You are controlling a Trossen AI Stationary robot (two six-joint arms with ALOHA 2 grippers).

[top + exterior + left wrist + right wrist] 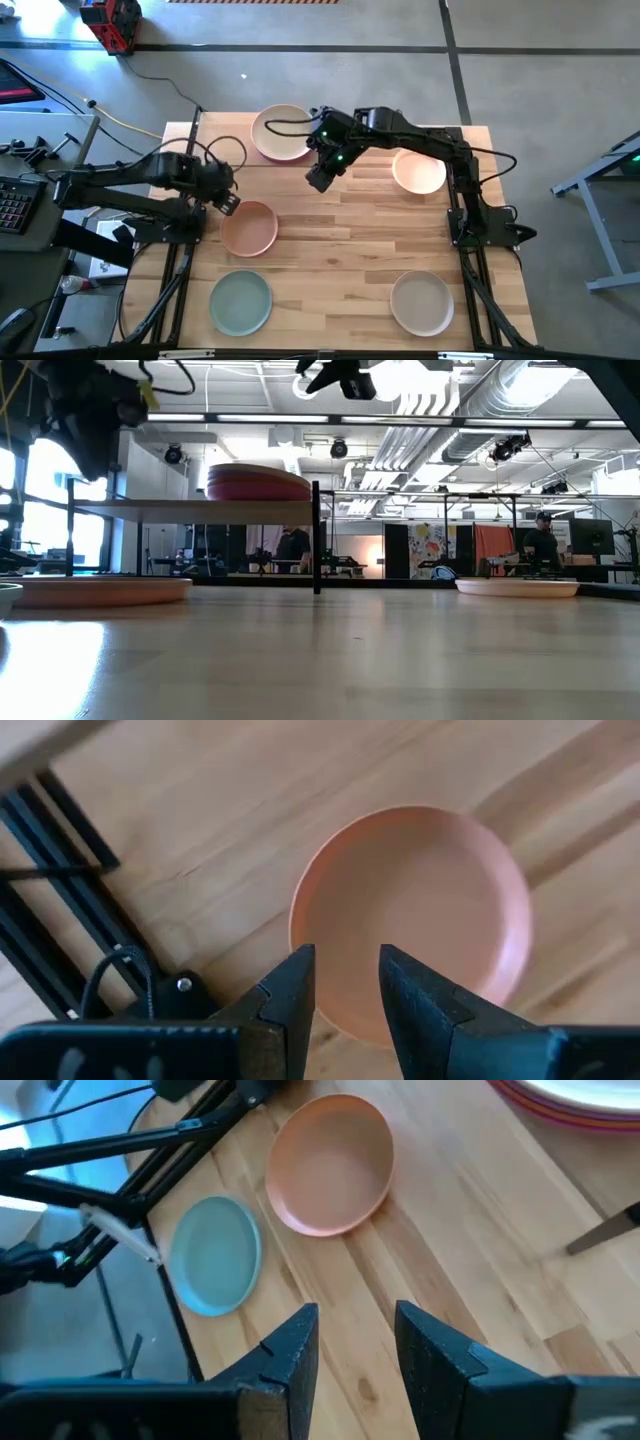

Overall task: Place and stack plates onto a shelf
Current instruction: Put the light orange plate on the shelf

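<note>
- Left gripper [229,204]: over the table's left side, above the far rim of the peach plate [248,228]; fingers [290,995] parted with a gap between them, grasping nothing.
- Right gripper [318,179]: raised over the table centre, just beside the shelf [215,145]; fingers [290,1350] likewise apart and empty.
- Shelf: light-wood board on black posts at the far left of the table — carries a stack of plates [282,133], cream on top, magenta and orange edges showing beneath in the low view.
- On the tabletop [340,250], well apart: mint green plate [240,302] near left, beige plate [421,303] near right, cream plate [418,171] far right, partly under the right arm.
</note>
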